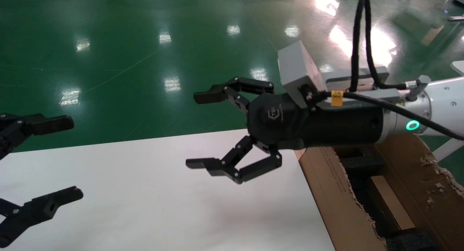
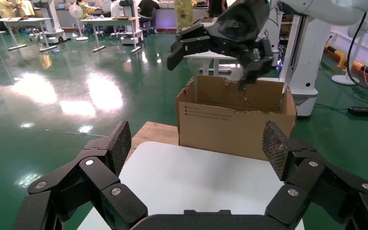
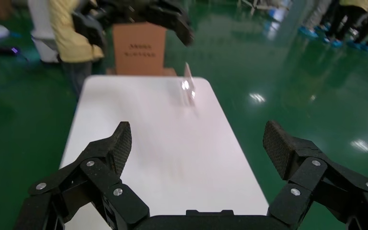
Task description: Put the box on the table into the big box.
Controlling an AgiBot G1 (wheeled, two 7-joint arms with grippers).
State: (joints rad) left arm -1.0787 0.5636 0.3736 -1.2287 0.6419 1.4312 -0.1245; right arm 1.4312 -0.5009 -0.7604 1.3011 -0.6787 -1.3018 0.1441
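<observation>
Head view: right pincer (image 1: 214,129) hangs wide open and empty over the desk (image 1: 145,193) edge; left pincer (image 1: 58,160) also gapes empty. Box (image 1: 391,202) lies inside the big box (image 1: 337,193) on foam; stiff, light, likely slick — grip across its narrow sides.

The head view looks forward and down from above the worktop (image 1: 145,193), close over the right end effector (image 1: 197,129); the left wrist view looks out between its own end effector's fingers (image 2: 115,146) along the worktop (image 2: 196,177) toward the big box (image 2: 235,122); the right wrist view faces back the opposite way over the worktop (image 3: 148,124); all three share that white surface.
</observation>
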